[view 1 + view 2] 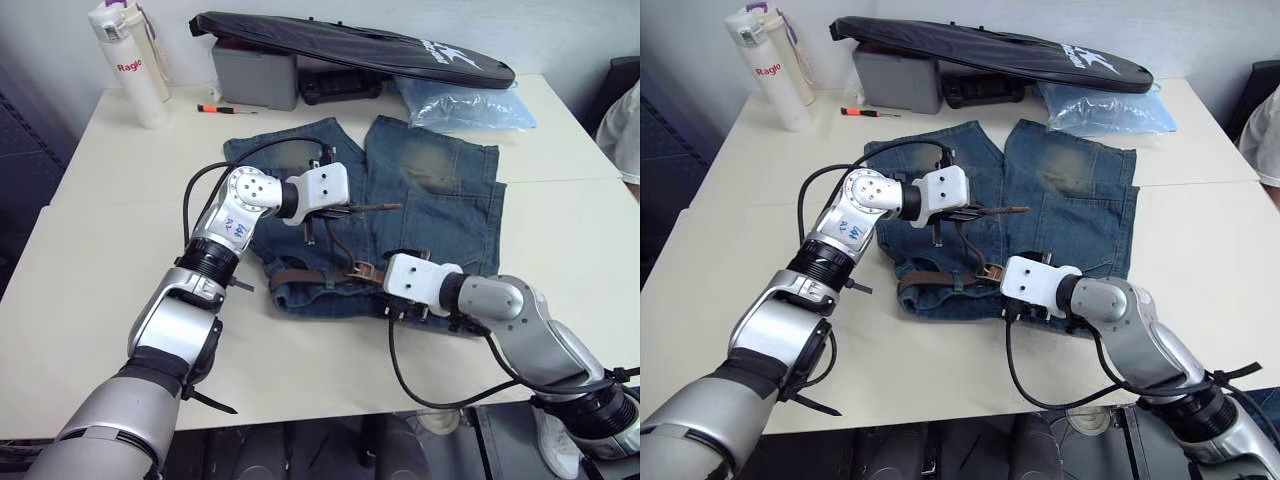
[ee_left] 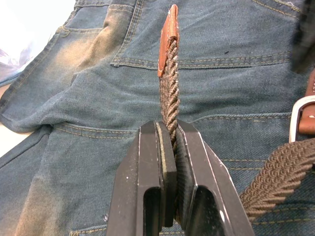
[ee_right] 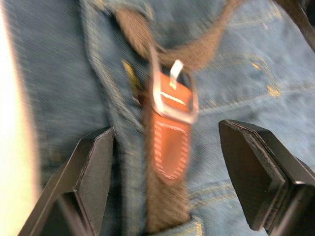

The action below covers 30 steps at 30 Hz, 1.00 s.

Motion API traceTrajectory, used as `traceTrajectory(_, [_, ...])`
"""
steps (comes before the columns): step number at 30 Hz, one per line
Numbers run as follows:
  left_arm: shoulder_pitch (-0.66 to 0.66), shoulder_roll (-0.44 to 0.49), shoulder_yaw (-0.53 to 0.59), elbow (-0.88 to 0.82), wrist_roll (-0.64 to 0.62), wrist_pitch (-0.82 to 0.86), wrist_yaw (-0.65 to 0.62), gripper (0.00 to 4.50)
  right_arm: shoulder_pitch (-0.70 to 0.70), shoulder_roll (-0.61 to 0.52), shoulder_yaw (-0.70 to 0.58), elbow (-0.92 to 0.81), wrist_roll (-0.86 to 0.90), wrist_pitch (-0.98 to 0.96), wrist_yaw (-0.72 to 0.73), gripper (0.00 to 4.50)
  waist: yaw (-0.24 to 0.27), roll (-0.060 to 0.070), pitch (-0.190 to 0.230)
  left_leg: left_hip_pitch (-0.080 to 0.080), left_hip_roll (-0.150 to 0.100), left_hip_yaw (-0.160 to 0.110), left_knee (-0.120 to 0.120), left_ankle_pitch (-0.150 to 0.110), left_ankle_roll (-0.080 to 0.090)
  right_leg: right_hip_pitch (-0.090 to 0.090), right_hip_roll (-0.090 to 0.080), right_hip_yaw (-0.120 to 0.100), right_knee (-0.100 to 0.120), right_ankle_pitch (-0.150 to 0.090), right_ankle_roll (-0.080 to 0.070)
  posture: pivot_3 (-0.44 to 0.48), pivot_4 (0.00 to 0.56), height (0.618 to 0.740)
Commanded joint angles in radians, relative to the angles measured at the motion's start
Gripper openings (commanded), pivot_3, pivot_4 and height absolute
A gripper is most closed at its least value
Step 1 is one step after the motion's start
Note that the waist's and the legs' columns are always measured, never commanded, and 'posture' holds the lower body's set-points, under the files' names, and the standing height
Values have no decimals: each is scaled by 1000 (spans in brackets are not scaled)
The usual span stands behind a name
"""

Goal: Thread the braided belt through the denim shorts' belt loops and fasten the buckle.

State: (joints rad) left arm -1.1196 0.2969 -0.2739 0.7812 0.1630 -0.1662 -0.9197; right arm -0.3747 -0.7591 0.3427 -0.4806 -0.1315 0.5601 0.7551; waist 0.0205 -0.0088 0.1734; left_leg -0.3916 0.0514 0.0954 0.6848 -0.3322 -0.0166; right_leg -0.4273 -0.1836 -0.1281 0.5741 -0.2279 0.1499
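Note:
The denim shorts (image 1: 440,190) lie flat on the table with the waistband toward me. The braided belt (image 1: 300,275) runs along the waistband, and a belt loop (image 1: 330,277) crosses it. From there the belt rises to my left gripper (image 2: 170,130), which is shut on the strap just behind its brown leather tip (image 2: 169,34) and holds it above the shorts. The silver buckle (image 3: 172,101) lies on the waistband beside a tan leather tab. My right gripper (image 3: 166,129) hangs open right over it, one finger on each side, touching nothing.
A white bottle (image 1: 130,60) stands at the back left, with a small red and black tool (image 1: 225,108) nearby. A grey box (image 1: 255,75), a long black bag (image 1: 350,45) and a pale blue plastic bag (image 1: 465,105) line the back. A person's sleeve (image 1: 625,130) shows at the right edge.

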Motion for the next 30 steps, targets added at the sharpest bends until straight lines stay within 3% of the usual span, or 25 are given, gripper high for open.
traceTrajectory(1, [-6, 16, 6, -12, 3, -20, 5, 0, -2, 0, -6, -3, -57, -24, -31, 3409, 0, 0, 0, 0, 0, 0, 0, 0, 0, 0, 0, 0, 0, 0, 0, 0, 150, 740])
traceTrajectory(5, [-6, 18, 5, -10, 3, -26, -1, 0, 7, 22, -18, -13, -52, -24, -47, 2334, 0, 0, 0, 0, 0, 0, 0, 0, 0, 0, 0, 0, 0, 0, 0, 0, 150, 740])
traceTrajectory(11, [6, 58, -42, 13, 46, -186, -35, 0, 32, 83, -80, -18, -27, 10, -92, 16, 0, 0, 0, 0, 0, 0, 0, 0, 0, 0, 0, 0, 0, 0, 0, 0, 150, 740])
traceTrajectory(20, [-9, 89, -65, 130, 24, -423, -190, 0, 49, 127, -143, 3, -47, 40, -166, 16, 1, 0, 0, 0, 0, 0, 0, 0, 0, 0, 0, 0, 0, 0, 0, 0, 150, 740])
traceTrajectory(30, [-63, 80, -39, 230, 9, -457, -244, 0, 61, 122, -129, 3, -53, 42, -170, 16, 0, 0, 0, 0, 0, 0, 0, 0, 0, 0, 0, 0, 1, 0, 0, 0, 150, 740])
